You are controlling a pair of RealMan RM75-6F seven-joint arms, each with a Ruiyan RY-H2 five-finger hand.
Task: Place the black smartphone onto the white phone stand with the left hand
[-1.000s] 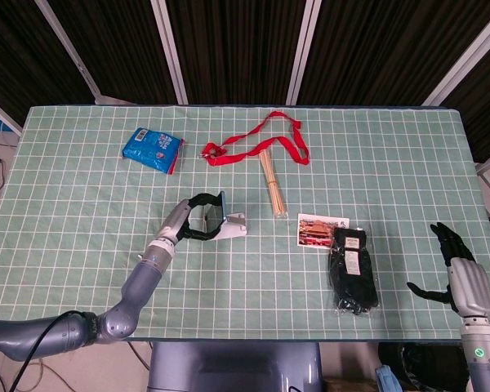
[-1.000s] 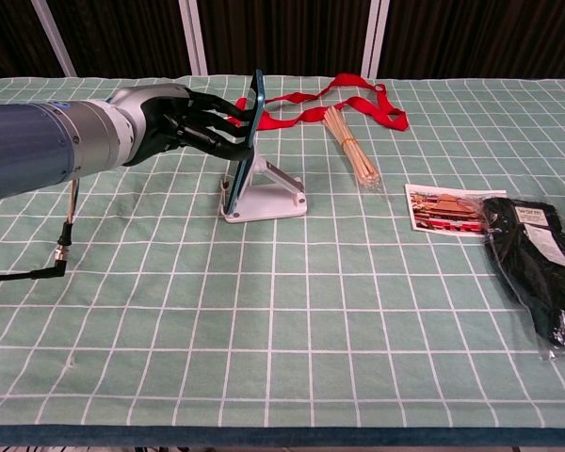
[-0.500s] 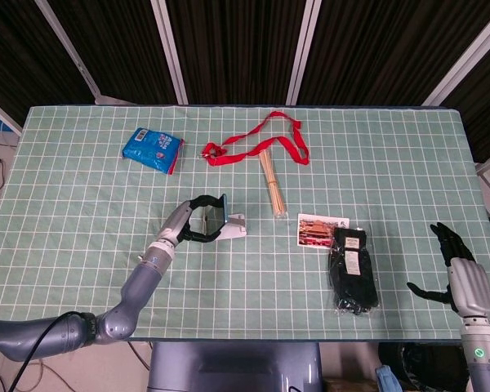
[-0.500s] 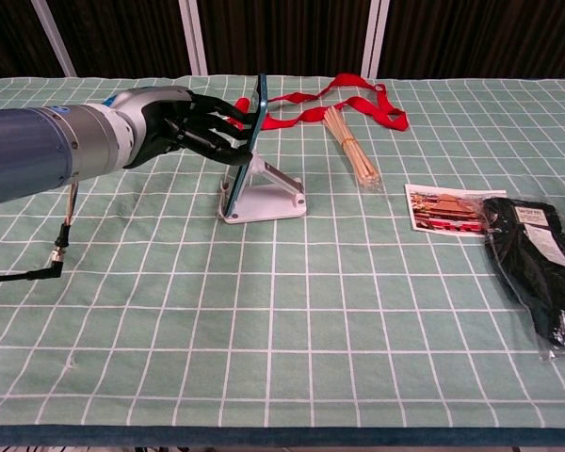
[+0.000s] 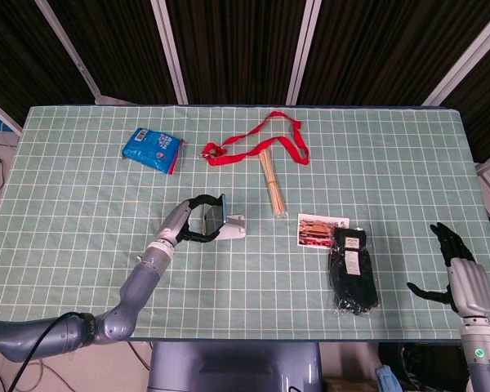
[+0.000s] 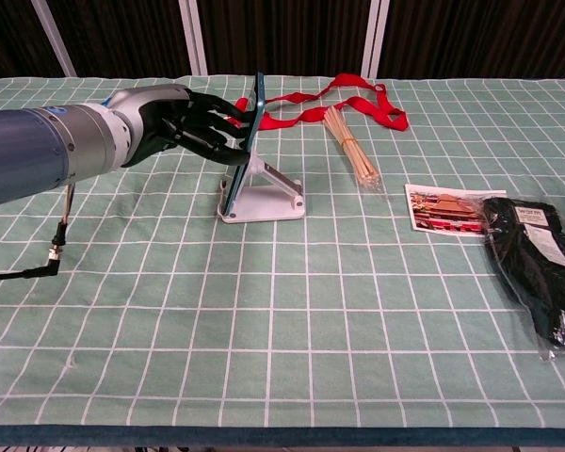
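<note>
The black smartphone [image 6: 249, 141] with a blue edge stands tilted on the white phone stand [image 6: 266, 197], its lower end at the stand's front lip. In the head view the smartphone [image 5: 215, 217] leans on the stand [image 5: 235, 229] at mid table. My left hand [image 6: 184, 122] holds the phone's upper part from the left, fingertips on its edge; the same left hand [image 5: 193, 218] shows in the head view. My right hand [image 5: 457, 269] hangs open over the table's right front corner, holding nothing.
A red lanyard [image 5: 260, 139] and a bundle of wooden sticks [image 5: 272, 182] lie behind the stand. A blue packet [image 5: 153, 149] sits far left. A postcard [image 5: 322, 229] and a bagged black item [image 5: 352, 269] lie to the right.
The phone sits on the stand about as before. The left hand shifted a little. The right hand has not moved.
</note>
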